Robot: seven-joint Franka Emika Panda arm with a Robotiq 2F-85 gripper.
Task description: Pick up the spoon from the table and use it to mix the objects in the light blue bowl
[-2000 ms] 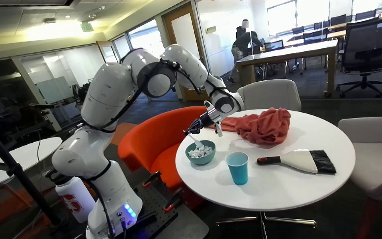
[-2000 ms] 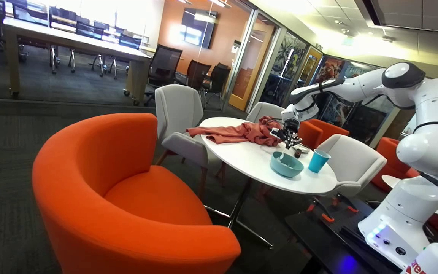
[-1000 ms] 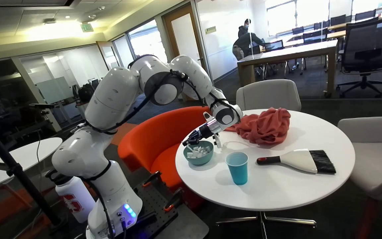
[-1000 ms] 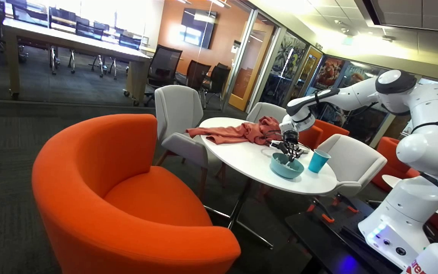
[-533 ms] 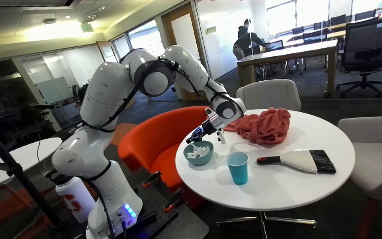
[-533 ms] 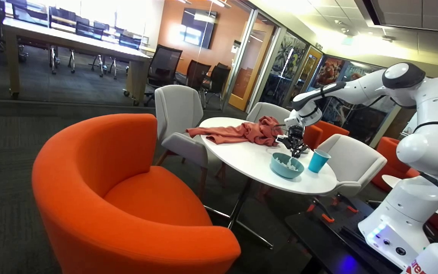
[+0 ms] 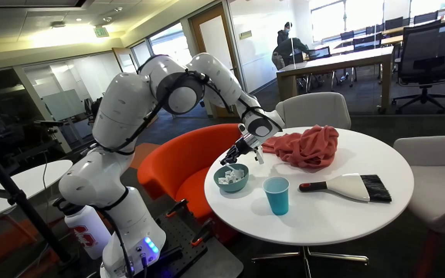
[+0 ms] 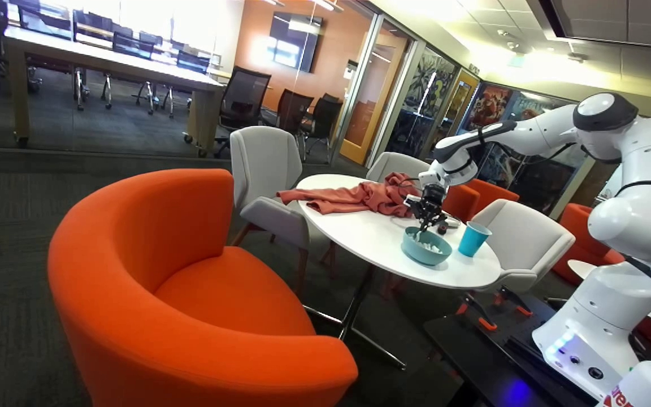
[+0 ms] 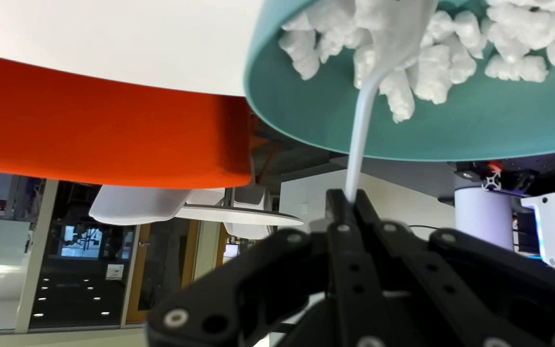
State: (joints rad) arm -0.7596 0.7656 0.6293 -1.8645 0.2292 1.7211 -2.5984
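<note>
My gripper (image 9: 350, 198) is shut on the thin handle of a white plastic spoon (image 9: 360, 130) in the wrist view. The spoon slants down, with its head among the objects (image 9: 434, 72), small whitish pieces, in the light blue bowl (image 9: 325, 111). Part of the spoon's head blends with the pieces and is cut off by the frame's top edge. In both exterior views the gripper (image 7: 225, 162) (image 8: 422, 227) is just above the bowl's rim. The bowl (image 7: 233, 187) (image 8: 424, 254) stands upright on the white round table (image 7: 315, 226).
A taller light blue cup (image 7: 276, 199) stands close beside the bowl. A brush (image 7: 344, 185) with a dark handle lies farther along the table. A crumpled red cloth (image 7: 311, 148) lies behind the gripper. An orange chair (image 7: 184, 154) is near the table's edge.
The gripper dipped lower at the bowl, rose again, then shifted left in an exterior view, with the spoon held throughout. The bowl slid slightly early on. The whitish pieces are rearranged.
</note>
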